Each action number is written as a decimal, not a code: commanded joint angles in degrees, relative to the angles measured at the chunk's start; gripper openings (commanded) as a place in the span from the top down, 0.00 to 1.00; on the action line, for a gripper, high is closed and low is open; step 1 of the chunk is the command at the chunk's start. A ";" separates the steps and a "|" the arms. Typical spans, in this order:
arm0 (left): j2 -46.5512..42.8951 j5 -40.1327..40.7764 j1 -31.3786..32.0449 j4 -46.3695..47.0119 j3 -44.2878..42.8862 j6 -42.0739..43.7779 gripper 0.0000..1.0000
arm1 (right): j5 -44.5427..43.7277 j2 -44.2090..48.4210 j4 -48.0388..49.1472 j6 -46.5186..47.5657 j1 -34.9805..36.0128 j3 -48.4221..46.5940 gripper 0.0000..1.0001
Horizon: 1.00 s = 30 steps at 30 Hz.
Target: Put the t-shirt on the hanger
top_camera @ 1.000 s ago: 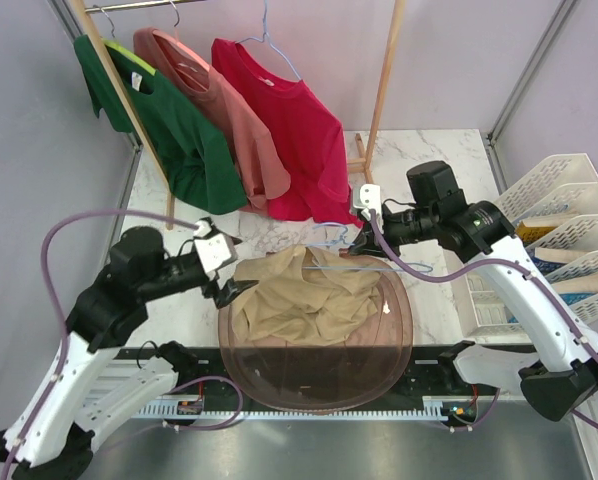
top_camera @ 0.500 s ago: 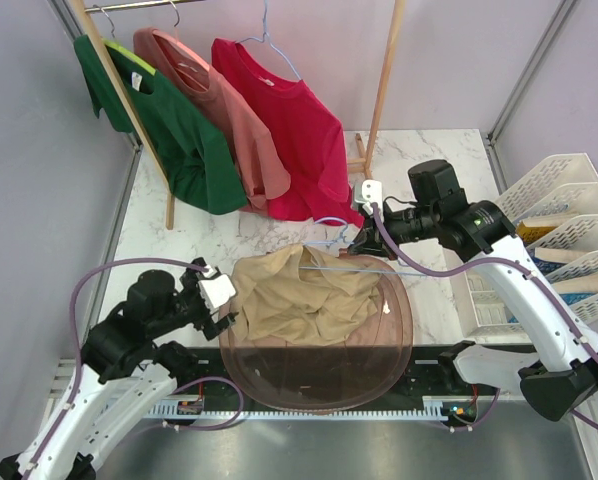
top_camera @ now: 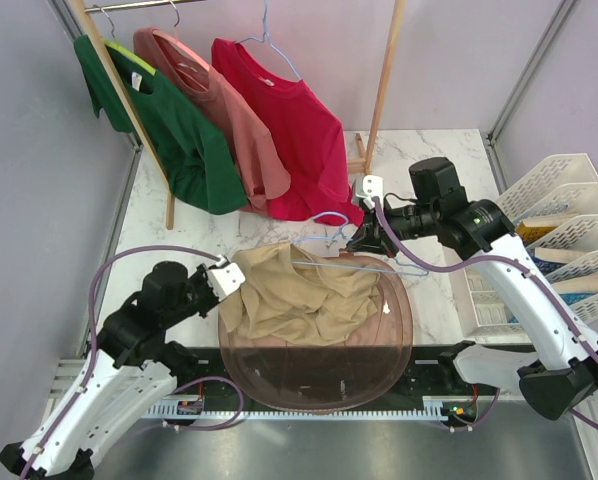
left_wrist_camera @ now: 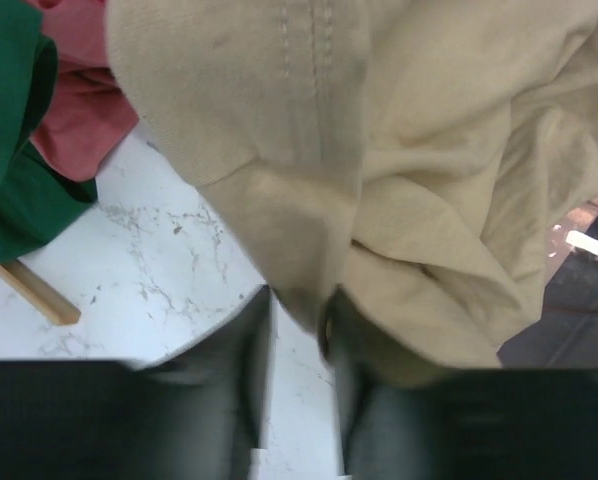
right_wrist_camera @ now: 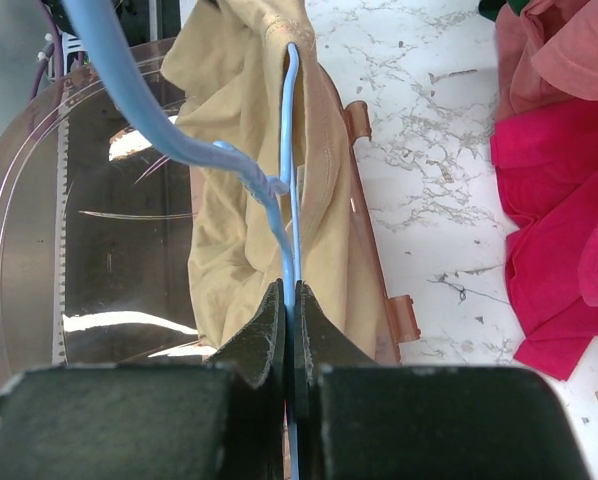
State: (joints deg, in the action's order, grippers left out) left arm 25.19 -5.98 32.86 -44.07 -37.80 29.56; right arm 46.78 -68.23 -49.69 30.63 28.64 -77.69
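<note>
The tan t-shirt [top_camera: 309, 295] lies crumpled over the far rim of a brown see-through tub [top_camera: 309, 385]. My left gripper [top_camera: 229, 283] is at the shirt's left edge. In the left wrist view its jaws [left_wrist_camera: 299, 305] are closed in on a hanging fold of the tan t-shirt [left_wrist_camera: 409, 150]. The light-blue hanger [top_camera: 351, 262] lies across the top of the shirt with its hook towards the red shirt. My right gripper [top_camera: 360, 240] is shut on the hanger wire [right_wrist_camera: 290, 150] just below the twisted neck, as the right wrist view [right_wrist_camera: 291, 300] shows, with the t-shirt [right_wrist_camera: 229, 200] behind it.
A wooden rack at the back left holds a green shirt [top_camera: 179, 130], a salmon-pink shirt [top_camera: 224, 110] and a red shirt [top_camera: 299, 130]. White slotted trays [top_camera: 564, 240] stand at the right edge. A wooden rack post [top_camera: 382, 90] rises behind the right gripper.
My left arm pulled back, then came in again to the shirt's left edge. Its jaws went from wide open to closing on a fold. The right gripper stayed still with the hanger.
</note>
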 commanded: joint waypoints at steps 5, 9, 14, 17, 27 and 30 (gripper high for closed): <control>8.36 7.13 -0.08 1.28 -15.00 4.10 0.98 | 3.58 3.54 2.85 3.20 -0.25 2.54 1.00; 14.60 4.66 -0.08 -2.49 -22.48 4.19 0.97 | 5.42 4.24 3.63 3.21 -0.34 2.98 1.00; 19.63 7.19 -0.25 -5.14 -21.26 7.44 0.89 | 5.60 5.29 5.39 1.45 -0.34 3.42 1.00; 19.38 -8.15 -2.70 -9.79 -24.24 6.65 0.57 | 4.99 6.00 6.18 0.92 -0.34 4.56 1.00; 23.67 -28.21 -4.56 -17.54 -34.87 8.14 0.32 | 5.60 6.35 7.24 0.22 -0.78 6.15 1.00; 28.41 -29.79 -4.56 -20.78 -38.38 10.16 0.32 | 4.99 6.79 7.33 0.30 -0.69 6.76 1.00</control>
State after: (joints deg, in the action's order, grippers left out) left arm 47.99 -29.65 28.36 -60.16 -72.18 36.05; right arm 50.28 -62.87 -45.47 31.11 28.25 -71.42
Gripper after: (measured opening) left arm 0.681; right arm 0.021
